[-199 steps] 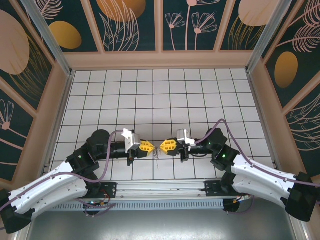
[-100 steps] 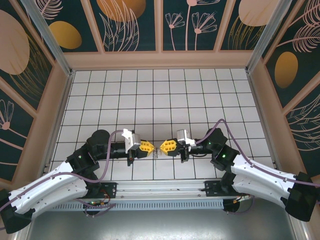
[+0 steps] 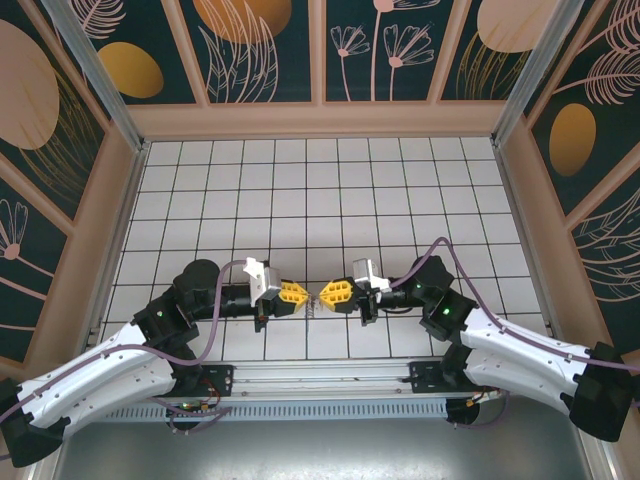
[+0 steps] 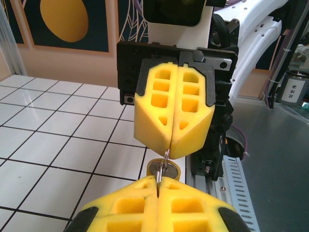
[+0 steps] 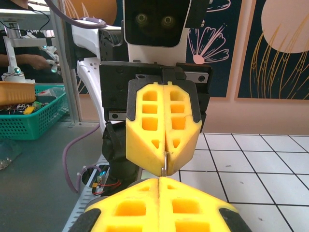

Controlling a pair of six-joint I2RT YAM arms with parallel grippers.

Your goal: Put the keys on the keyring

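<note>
The left claw (image 3: 303, 297) and right claw (image 3: 322, 292) have matt yellow fingers (image 4: 154, 121) of moulded, foam-like plastic. Beside the left claw a thin metal ring (image 4: 162, 166) gleams; the tiled surface (image 3: 300, 190) is smooth, glossy white.

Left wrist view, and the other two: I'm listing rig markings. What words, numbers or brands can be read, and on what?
No text is clear enough to quote.
Label on the grey cylinder at the right of the left wrist view: dark print, too blurred to read.
Wall panels: plant and disc drawings, no words.
</note>
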